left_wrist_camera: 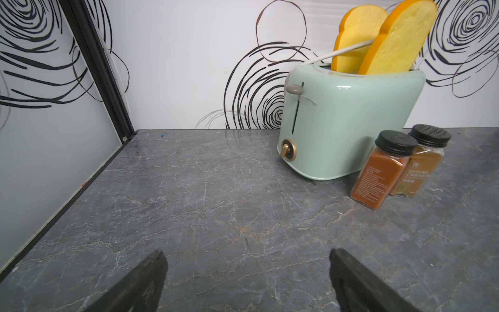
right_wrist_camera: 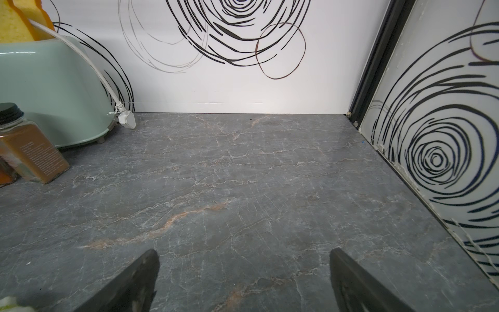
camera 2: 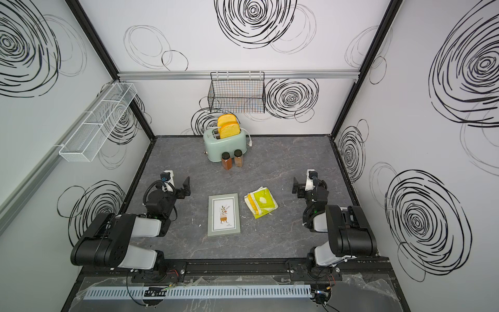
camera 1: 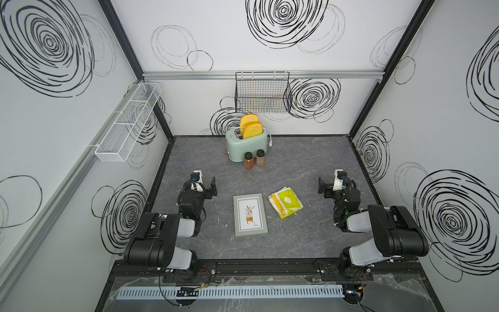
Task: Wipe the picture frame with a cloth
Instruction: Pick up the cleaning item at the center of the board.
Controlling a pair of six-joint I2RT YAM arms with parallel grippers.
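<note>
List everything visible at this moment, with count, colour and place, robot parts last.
picture frame: one, grey-green with white mat, flat mid-table
cloth: one, lime-yellow, rumpled, right of the frame, apart from it
toaster: one, mint green, by the back wall
toast slices: two, orange-yellow, standing in the toaster
spice jars: two, brown with black lids, in front of the toaster
wire basket: one, black, on the back wall
mesh rack: one, white, on the left wall
table: one, dark grey marbled
left gripper: one, black, open, empty
right gripper: one, black, open, empty
</note>
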